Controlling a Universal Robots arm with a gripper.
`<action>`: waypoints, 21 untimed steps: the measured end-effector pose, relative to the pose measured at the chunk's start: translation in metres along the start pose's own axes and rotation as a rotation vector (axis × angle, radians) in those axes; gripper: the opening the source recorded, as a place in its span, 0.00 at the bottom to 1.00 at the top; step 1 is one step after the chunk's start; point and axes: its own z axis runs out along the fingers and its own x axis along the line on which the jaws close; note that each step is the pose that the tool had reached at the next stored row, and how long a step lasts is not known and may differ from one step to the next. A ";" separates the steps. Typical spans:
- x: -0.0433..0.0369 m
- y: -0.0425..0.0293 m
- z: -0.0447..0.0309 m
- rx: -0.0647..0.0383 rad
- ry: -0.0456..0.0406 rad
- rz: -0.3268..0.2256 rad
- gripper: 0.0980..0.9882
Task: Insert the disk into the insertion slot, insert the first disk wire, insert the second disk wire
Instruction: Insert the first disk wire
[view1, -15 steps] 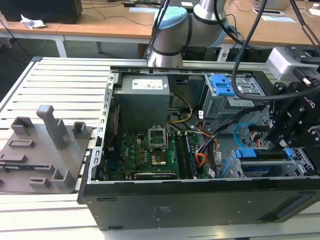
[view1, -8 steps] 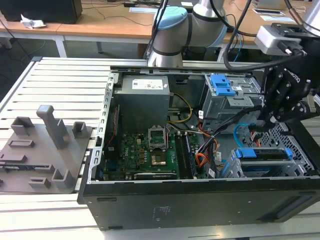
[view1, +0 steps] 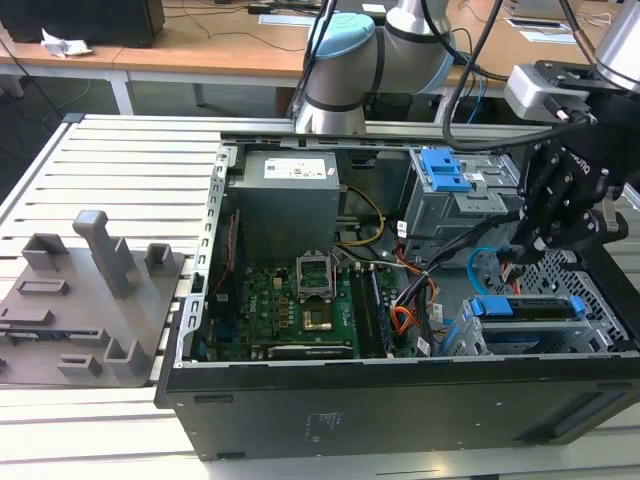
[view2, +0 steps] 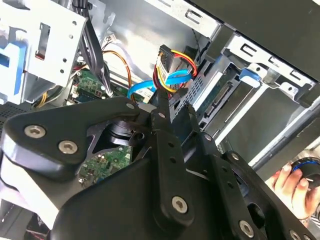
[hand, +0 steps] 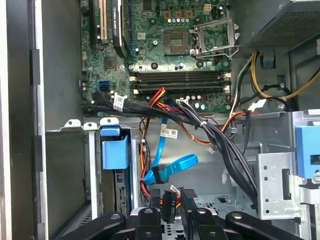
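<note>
Inside the computer case (view1: 400, 400), the gripper (hand: 170, 212) pinches a connector (view2: 167, 60) (disk (view1: 530, 308) seated).

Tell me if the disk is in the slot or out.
In. The disk lies inside the insertion slot, cage walls around its blue carrier.

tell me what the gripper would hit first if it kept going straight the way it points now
Most likely the black wire connector with red, yellow and orange leads, right ahead of the gripper and perhaps touching it; a blue flat cable crosses beside it. Depth is unclear.
</note>
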 end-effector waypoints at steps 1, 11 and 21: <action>0.0000 -0.0001 0.0015 0.000 0.0001 0.001 0.23; -0.0003 -0.0043 0.0017 0.000 0.0000 0.002 0.07; 0.0383 -0.0104 0.0063 0.000 0.0000 0.002 0.07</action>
